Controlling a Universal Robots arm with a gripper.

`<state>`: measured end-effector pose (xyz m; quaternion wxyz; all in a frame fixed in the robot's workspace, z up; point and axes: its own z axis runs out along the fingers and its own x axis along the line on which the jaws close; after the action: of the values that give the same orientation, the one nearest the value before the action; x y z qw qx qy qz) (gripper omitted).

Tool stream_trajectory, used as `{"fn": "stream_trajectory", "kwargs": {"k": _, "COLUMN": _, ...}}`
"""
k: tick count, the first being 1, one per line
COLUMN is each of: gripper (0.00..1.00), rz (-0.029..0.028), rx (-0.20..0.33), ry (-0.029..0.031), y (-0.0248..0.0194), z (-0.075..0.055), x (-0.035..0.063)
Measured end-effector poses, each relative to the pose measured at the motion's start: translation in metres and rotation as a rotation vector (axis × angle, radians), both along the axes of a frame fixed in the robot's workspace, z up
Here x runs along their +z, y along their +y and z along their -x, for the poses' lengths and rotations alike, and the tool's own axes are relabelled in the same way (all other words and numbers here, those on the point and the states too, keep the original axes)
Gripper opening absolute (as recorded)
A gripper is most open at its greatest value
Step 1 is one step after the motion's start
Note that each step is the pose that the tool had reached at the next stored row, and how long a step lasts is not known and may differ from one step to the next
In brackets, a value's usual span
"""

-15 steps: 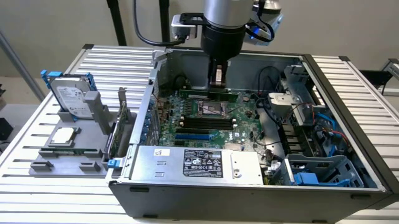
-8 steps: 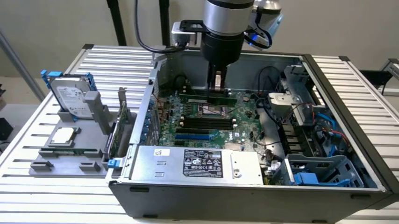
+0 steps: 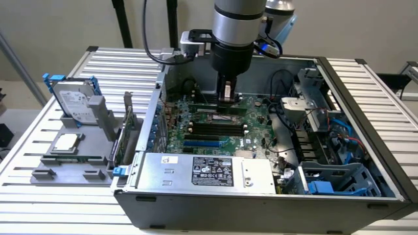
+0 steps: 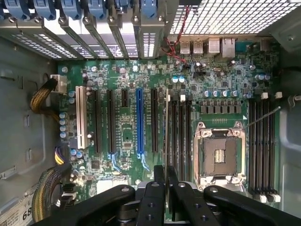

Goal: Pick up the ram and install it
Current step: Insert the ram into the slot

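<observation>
Tool [image 3: 226, 98] pinches the ram [image 4: 168, 127], holding it edge-on deep inside the open computer case [image 3: 216, 205], right at the black memory slots [image 4: 181, 136] beside the processor socket [image 4: 220, 153]. Picking up looks done. Whether the stick is seated, I cannot tell.

A plain pale wall [image 3: 58, 24] runs across the top of the exterior view under soft, even light. Two black poles [image 3: 121, 19] stand against it at upper centre-left, and a grey metal bar [image 3: 14, 61] slants through the upper left corner. A table [image 3: 124, 61] of ribbed silver slats spans the frame from its left edge to its right. Past the table's left side shows a strip of beige floor [image 3: 16, 95], with a dark object [image 3: 4, 134] at the frame's margin. At the upper right, something black [image 3: 392, 81] sits behind the table.
</observation>
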<state>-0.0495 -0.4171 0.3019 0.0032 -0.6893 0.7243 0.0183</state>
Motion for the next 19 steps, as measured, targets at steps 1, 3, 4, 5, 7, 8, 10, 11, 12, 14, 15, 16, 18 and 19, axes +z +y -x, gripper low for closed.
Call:
{"fn": "stream_trajectory", "kwargs": {"k": 1, "gripper": 0.13, "rz": 0.0009, "rx": 0.001, "ry": 0.0001, "y": 0.0000, "z": 0.000, "x": -0.0018}}
{"fn": "stream_trajectory", "kwargs": {"k": 3, "gripper": 0.13, "rz": 0.0021, "rx": 0.003, "ry": 0.0000, "y": 0.0000, "z": -0.001, "x": -0.0053}}
{"fn": "stream_trajectory", "kwargs": {"k": 4, "gripper": 0.13, "rz": 0.0025, "rx": 0.004, "ry": 0.0000, "y": 0.0001, "z": -0.001, "x": -0.0068}}
{"fn": "stream_trajectory", "kwargs": {"k": 5, "gripper": 0.13, "rz": 0.0026, "rx": 0.005, "ry": 0.0000, "y": 0.0001, "z": -0.002, "x": -0.0083}}
{"fn": "stream_trajectory", "kwargs": {"k": 7, "gripper": 0.13, "rz": 0.0026, "rx": 0.006, "ry": 0.0000, "y": 0.0001, "z": -0.003, "x": -0.0106}}
{"fn": "stream_trajectory", "kwargs": {"k": 8, "gripper": 0.13, "rz": 0.0026, "rx": 0.007, "ry": 0.0000, "y": 0.0001, "z": -0.003, "x": -0.0114}}
{"fn": "stream_trajectory", "kwargs": {"k": 10, "gripper": 0.13, "rz": 0.0027, "rx": 0.008, "ry": 0.0000, "y": 0.0001, "z": -0.005, "x": -0.0125}}
{"fn": "stream_trajectory", "kwargs": {"k": 11, "gripper": 0.13, "rz": 0.0027, "rx": 0.009, "ry": 0.0000, "y": 0.0001, "z": -0.005, "x": -0.0132}}
{"fn": "stream_trajectory", "kwargs": {"k": 12, "gripper": 0.13, "rz": 0.0027, "rx": 0.010, "ry": 0.0000, "y": 0.0001, "z": -0.006, "x": -0.0140}}
{"fn": "stream_trajectory", "kwargs": {"k": 14, "gripper": 0.13, "rz": 0.0026, "rx": 0.013, "ry": -0.0001, "y": 0.0001, "z": -0.006, "x": -0.0167}}
{"fn": "stream_trajectory", "kwargs": {"k": 15, "gripper": 0.13, "rz": 0.0026, "rx": 0.013, "ry": -0.0001, "y": 0.0001, "z": -0.006, "x": -0.0185}}
{"fn": "stream_trajectory", "kwargs": {"k": 16, "gripper": 0.13, "rz": 0.0027, "rx": 0.014, "ry": -0.0001, "y": 0.0001, "z": -0.006, "x": -0.0203}}
{"fn": "stream_trajectory", "kwargs": {"k": 18, "gripper": 0.13, "rz": 0.0027, "rx": 0.015, "ry": -0.0002, "y": 0.0005, "z": -0.006, "x": -0.0239}}
{"fn": "stream_trajectory", "kwargs": {"k": 19, "gripper": 0.13, "rz": 0.0026, "rx": 0.015, "ry": -0.0005, "y": 0.0011, "z": -0.006, "x": -0.0257}}
